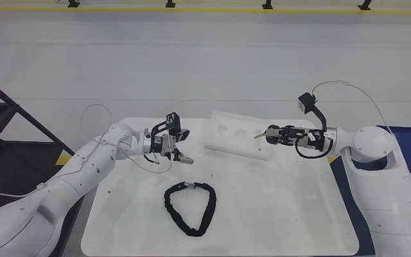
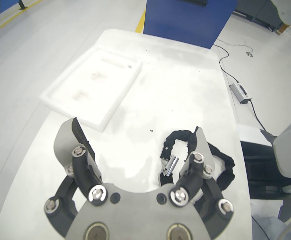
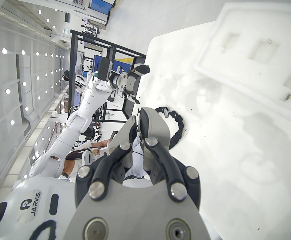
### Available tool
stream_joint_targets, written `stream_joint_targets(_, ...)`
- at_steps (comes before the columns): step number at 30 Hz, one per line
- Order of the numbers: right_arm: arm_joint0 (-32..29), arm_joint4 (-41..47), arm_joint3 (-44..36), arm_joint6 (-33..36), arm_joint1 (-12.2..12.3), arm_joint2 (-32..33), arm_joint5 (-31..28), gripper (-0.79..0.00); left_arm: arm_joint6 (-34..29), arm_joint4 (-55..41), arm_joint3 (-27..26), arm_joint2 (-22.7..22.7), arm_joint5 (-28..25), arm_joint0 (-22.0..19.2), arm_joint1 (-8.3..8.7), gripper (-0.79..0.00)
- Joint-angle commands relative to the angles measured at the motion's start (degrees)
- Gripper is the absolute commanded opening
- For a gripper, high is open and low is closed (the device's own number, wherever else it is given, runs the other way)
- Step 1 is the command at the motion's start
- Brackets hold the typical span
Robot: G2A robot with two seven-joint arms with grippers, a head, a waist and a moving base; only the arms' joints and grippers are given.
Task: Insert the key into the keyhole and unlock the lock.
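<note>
A black fabric-covered chain lock [image 1: 190, 209] lies in a loop on the white table [image 1: 289, 205], its silver lock cylinder [image 1: 191, 186] at the far side of the loop. My left gripper [image 1: 182, 149] hangs open above the table just beyond the loop. In the left wrist view the cylinder [image 2: 170, 167] shows beside one finger [image 2: 201, 145], nothing between the jaws of the gripper [image 2: 136, 136]. My right gripper [image 1: 265, 135] is over the foam tray's right end, shut on the key [image 1: 259, 135], a thin metal piece poking from its tips [image 3: 138, 119].
A white foam tray [image 1: 237, 135] with shallow recesses sits at the table's back middle. A black frame [image 1: 26, 122] stands off the table's left side, and a blue panel [image 2: 186, 20] past one end. The right wrist view also shows the lock [image 3: 179, 127].
</note>
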Motion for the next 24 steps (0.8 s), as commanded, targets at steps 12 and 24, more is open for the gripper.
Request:
stream_joint_targets(12, 0.00, 0.00, 0.00, 0.00, 0.00, 0.00, 0.00, -0.785, 2.69, 13.47, 2.14, 6.23, -0.17, -0.58, -3.22, 0.000)
stream_joint_targets(24, 0.00, 0.00, 0.00, 0.00, 0.00, 0.00, 0.00, -0.785, 5.58, 15.61, 2.23, 7.90, -0.17, -2.29, -3.22, 0.000)
